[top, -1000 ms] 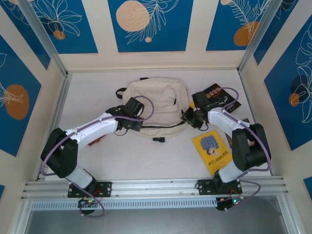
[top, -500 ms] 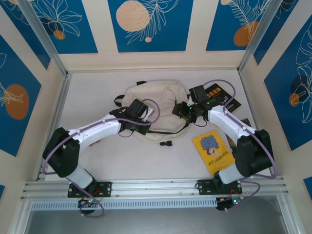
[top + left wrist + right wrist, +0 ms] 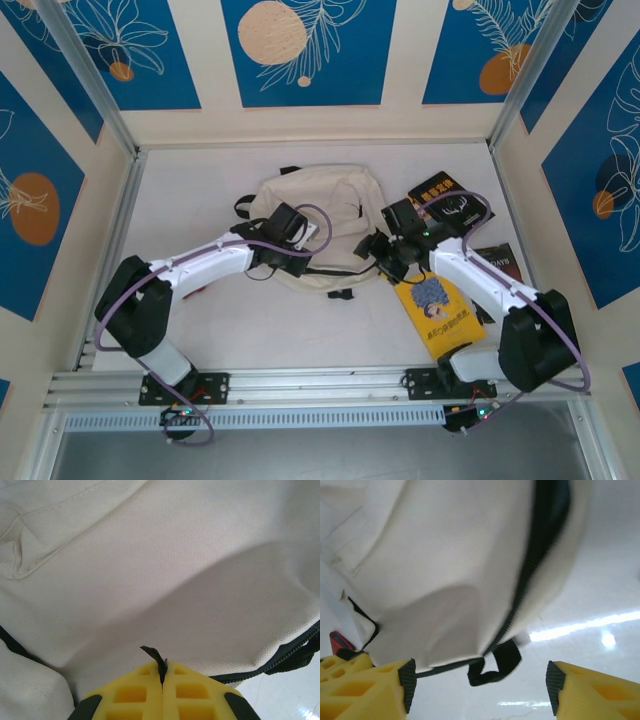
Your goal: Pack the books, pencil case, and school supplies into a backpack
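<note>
The cream backpack (image 3: 312, 215) lies in the middle of the table, its dark zipper line (image 3: 295, 655) along the near edge. My left gripper (image 3: 303, 262) (image 3: 162, 666) rests on its near side, shut on a small black zipper pull (image 3: 154, 655). At the backpack's near right corner my right gripper (image 3: 372, 255) (image 3: 480, 682) stands open, holding nothing, and a black strap loop (image 3: 495, 665) lies just ahead of its jaws. Three books lie to the right. A yellow one (image 3: 445, 318) is partly under the right arm, a black one with orange lettering (image 3: 447, 198) is farther back, and a dark brown one (image 3: 497, 262) is rightmost.
A small red thing (image 3: 197, 290) (image 3: 337, 642) peeks out beside my left arm; I cannot tell what it is. Aluminium rails and patterned walls close in the table on three sides. Bare white table lies in front of the backpack (image 3: 320, 330).
My right gripper has opened wider, risen and moved a little from the backpack's right edge towards its near right corner. The left gripper stayed shut, having drifted slightly right early on.
</note>
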Robot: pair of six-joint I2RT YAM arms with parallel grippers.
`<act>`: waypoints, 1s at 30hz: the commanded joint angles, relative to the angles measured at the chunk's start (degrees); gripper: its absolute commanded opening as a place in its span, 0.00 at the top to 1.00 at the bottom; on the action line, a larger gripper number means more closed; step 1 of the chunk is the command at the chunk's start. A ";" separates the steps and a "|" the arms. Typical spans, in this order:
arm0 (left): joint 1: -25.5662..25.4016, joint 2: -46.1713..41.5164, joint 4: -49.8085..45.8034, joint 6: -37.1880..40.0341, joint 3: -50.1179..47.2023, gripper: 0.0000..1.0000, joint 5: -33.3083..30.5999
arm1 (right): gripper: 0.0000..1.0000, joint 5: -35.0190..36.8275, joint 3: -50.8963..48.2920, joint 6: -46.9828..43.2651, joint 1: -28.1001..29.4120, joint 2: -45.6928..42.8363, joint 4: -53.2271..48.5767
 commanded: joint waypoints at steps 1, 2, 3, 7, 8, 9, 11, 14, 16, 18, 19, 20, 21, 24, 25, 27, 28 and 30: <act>0.45 0.52 0.29 1.65 1.69 1.00 -0.17 | 0.24 -2.34 -3.50 6.26 0.36 0.17 5.68; 0.47 0.39 0.30 1.63 1.55 1.00 -0.19 | 0.23 -3.38 -4.22 6.77 0.36 0.81 7.79; 0.47 0.30 0.24 1.69 1.54 1.00 -0.27 | 0.23 -4.08 -4.73 7.41 0.33 1.75 10.11; 0.73 -0.52 -0.01 1.64 0.71 1.00 -0.27 | 0.24 -4.67 -4.40 6.81 -0.06 6.99 15.08; 0.74 -0.83 -0.08 1.63 0.37 1.00 -0.09 | 0.26 -5.19 -3.83 6.19 -0.23 8.59 16.10; 0.77 -1.29 0.00 1.63 -0.15 1.00 0.30 | 0.31 -6.31 -3.16 4.73 -0.44 10.23 18.05; 0.73 -2.03 0.13 1.49 -1.24 1.00 1.23 | 0.38 -6.66 -0.99 2.17 -0.55 13.31 19.69; 0.68 -3.35 0.92 1.08 -3.05 1.00 3.60 | 0.42 -9.28 3.12 -2.67 -0.98 18.71 21.63; 0.39 -4.73 1.71 1.35 -4.27 1.00 4.97 | 0.43 -10.82 6.24 -5.92 -1.08 22.00 22.40; 0.38 -6.04 3.12 1.48 -5.29 1.00 6.97 | 0.45 -12.41 9.88 -8.91 -1.25 25.56 22.37; 0.32 -6.32 3.62 1.45 -5.36 1.00 8.05 | 0.47 -13.49 11.54 -10.19 -1.49 27.29 22.13; 0.33 -6.34 3.98 1.35 -5.28 1.00 8.87 | 0.48 -14.60 13.18 -11.29 -1.81 28.84 22.08; 0.17 -6.09 4.31 1.21 -5.09 1.00 9.71 | 0.49 -15.67 14.50 -12.44 -2.10 30.23 22.08; -0.31 -4.33 5.50 0.49 -4.09 1.00 11.10 | 0.49 -15.62 17.16 -14.77 -3.15 31.89 20.60; -0.47 -3.54 5.96 0.18 -3.58 1.00 11.75 | 0.49 -15.04 17.38 -15.34 -3.47 31.69 19.93; -1.00 -1.90 6.65 -0.21 -2.44 1.00 12.63 | 0.49 -14.30 16.87 -15.77 -4.49 30.58 18.75; -1.33 -1.11 6.81 -0.41 -1.65 1.00 12.66 | 0.48 -14.04 16.20 -15.86 -5.10 29.43 18.19; -1.77 -0.04 6.95 -0.46 -0.55 1.00 12.12 | 0.45 -12.58 14.49 -15.59 -6.05 27.08 16.39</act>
